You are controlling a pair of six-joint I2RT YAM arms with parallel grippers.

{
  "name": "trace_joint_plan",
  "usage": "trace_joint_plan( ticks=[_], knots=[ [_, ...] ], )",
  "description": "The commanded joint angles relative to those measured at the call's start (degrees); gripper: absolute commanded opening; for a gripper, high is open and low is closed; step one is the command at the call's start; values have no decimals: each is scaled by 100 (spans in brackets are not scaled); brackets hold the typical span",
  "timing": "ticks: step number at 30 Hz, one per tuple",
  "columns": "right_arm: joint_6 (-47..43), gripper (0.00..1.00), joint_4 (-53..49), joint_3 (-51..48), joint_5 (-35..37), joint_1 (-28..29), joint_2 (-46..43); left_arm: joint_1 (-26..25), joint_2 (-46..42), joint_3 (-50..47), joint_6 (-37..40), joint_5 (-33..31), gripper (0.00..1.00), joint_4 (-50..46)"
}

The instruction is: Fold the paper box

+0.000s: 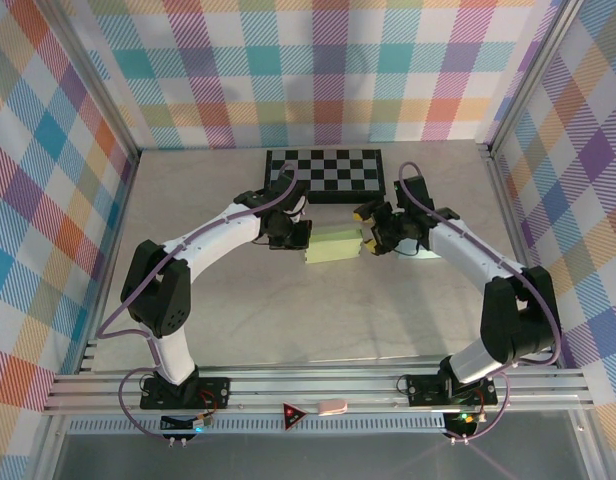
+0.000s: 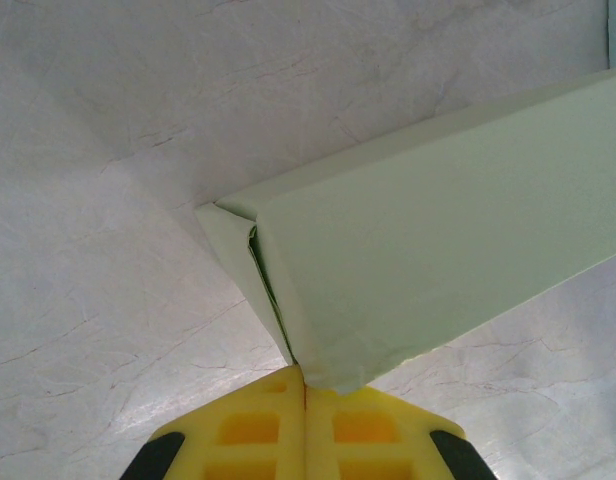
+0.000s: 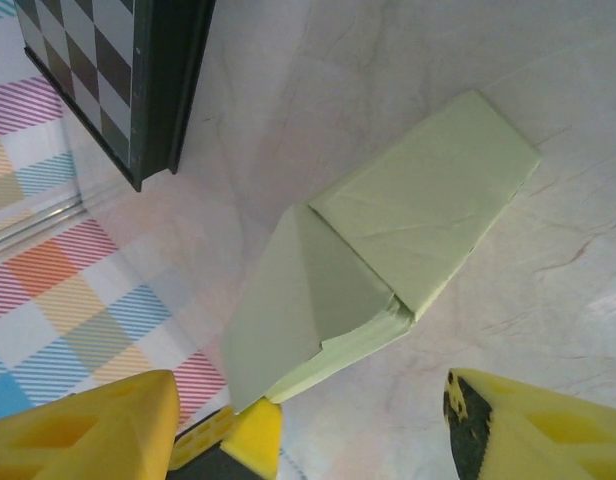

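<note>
The light green paper box (image 1: 333,245) lies flat mid-table between the two grippers. My left gripper (image 1: 300,238) is shut, and its yellow fingertips (image 2: 306,385) meet the lower corner of the box's left end (image 2: 438,230), where a folded end flap shows a narrow slit. At the box's right end, my right gripper (image 1: 368,240) is open. In the right wrist view the box (image 3: 388,250) has a loose pointed flap (image 3: 278,310) sticking out toward my right gripper (image 3: 358,415). The flap's tip stops short of the left finger (image 3: 243,430), and the right finger (image 3: 528,430) stands apart from it.
A black-and-white chessboard (image 1: 326,172) lies just behind the box, and its dark edge (image 3: 173,90) is close to the right gripper. Plaid walls enclose the table on three sides. Bare tabletop (image 1: 318,320) lies between the box and the arm bases.
</note>
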Motion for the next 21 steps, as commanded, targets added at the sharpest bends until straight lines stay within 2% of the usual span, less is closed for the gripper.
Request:
trace_joint_plan(
  ticks=[1, 3, 5, 9, 14, 21],
  knots=[
    [596, 67, 430, -301, -198, -2, 89, -30, 86, -62, 54, 39, 0, -125],
    [657, 64, 588, -466, -181, -6, 111, -26, 73, -49, 53, 56, 0, -134],
    [624, 54, 611, -520, -167, -15, 170, -25, 23, -30, -16, 65, 1, -165],
    [483, 41, 459, -505, -119, -28, 280, 16, -173, -26, -321, 214, 8, -171],
    [407, 39, 309, -515, -54, -24, 393, 307, -694, -407, -1221, 699, 22, 322],
    [320, 35, 71, -463, 31, -27, 440, 684, -998, -1018, -2479, 1102, 32, 1090]
  ],
)
